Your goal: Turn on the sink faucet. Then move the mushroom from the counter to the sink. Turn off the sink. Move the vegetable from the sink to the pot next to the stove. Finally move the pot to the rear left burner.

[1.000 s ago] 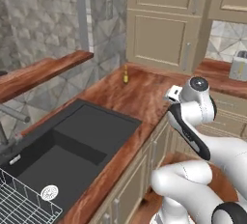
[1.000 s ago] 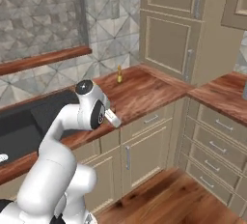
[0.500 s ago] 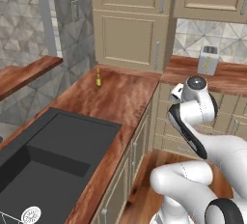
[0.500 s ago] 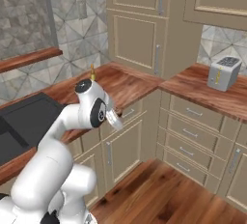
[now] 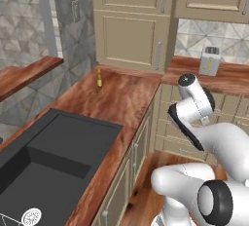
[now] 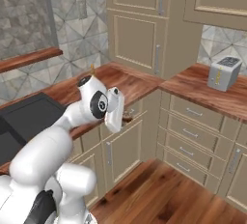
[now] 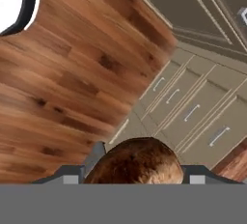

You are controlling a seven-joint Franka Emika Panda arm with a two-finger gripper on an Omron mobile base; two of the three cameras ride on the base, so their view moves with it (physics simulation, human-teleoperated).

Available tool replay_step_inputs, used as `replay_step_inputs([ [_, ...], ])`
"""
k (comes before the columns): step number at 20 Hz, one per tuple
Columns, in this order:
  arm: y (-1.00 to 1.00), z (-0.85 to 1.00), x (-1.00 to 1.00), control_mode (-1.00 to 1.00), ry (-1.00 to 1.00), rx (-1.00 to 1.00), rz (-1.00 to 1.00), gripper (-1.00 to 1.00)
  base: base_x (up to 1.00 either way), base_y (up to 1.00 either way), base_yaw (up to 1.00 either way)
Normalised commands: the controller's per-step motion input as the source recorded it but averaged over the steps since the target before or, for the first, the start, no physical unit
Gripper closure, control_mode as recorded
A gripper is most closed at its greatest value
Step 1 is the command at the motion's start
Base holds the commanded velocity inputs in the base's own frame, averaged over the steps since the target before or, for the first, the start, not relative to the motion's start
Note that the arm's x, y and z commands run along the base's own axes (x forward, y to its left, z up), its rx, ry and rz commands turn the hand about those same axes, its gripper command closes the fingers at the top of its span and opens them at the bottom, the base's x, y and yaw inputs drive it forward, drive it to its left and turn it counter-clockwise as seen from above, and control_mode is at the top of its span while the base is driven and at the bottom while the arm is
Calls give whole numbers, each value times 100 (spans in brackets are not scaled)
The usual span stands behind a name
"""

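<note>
In the hand view a round brown mushroom (image 7: 135,162) sits between the two dark fingers (image 7: 67,175), and my gripper (image 7: 132,174) is shut on it. It hangs over the wooden floor and the drawer fronts. The right base view has the gripper (image 6: 124,118) pointing down just off the counter's front edge, right of the black sink (image 6: 29,117). From the left base view the sink (image 5: 48,157) lies at the lower left, with the hand (image 5: 204,120) tucked behind the arm's elbow at the right.
A silver toaster (image 5: 210,60) (image 6: 224,73) stands on the counter around the corner. A small yellow bottle (image 5: 99,79) is at the back of the wooden counter (image 5: 121,98). Drawers (image 6: 193,136) and tall cabinets (image 6: 140,35) line the corner. A dish rack's corner (image 5: 14,217) shows beside the sink.
The whole picture has shifted: the base has turned right, so the sink slides left and the toaster corner comes into view. The arm has changed its pose with the mushroom held.
</note>
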Motion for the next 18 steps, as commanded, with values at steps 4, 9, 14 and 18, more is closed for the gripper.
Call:
replay_step_inputs([
  [4,-23,0,0,100,0,4,-25,100,0,-29,-24],
  [9,0,0,0,100,0,0,0,100,0,-67,-46],
  [14,0,0,0,100,0,0,0,100,-6,-62,-43],
  [18,0,0,0,100,0,0,0,100,-8,-42,-42],
])
